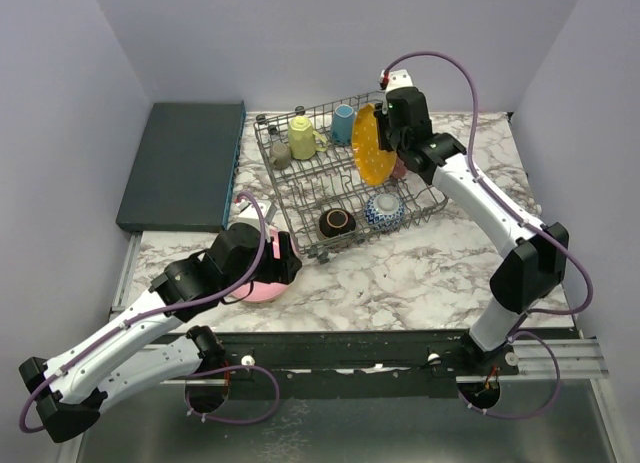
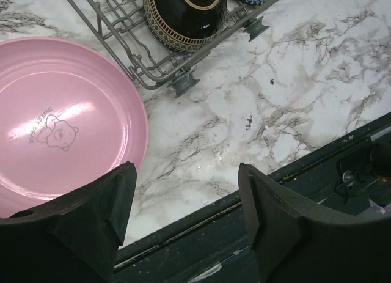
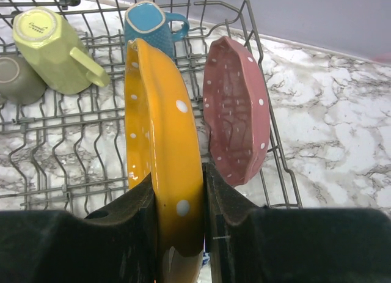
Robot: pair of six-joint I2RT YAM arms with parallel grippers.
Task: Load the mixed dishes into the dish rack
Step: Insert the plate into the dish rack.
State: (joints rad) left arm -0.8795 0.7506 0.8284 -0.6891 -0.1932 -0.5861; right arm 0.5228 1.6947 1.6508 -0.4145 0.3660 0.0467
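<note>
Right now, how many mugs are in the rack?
3, in the dish rack, far side: blue mug, yellow mug to its left, grey-green mug leftmost. More may be hidden.

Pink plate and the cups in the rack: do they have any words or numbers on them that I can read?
"SWEET BEAR": printed in small curved letters on the round pink plate.
Small print on the base of the pale yellow mug: too small to read.
No other writing shows.

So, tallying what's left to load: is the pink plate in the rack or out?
Out. The pink plate lies flat on the table beside the rack corner, with the open left gripper above its edge.
</note>
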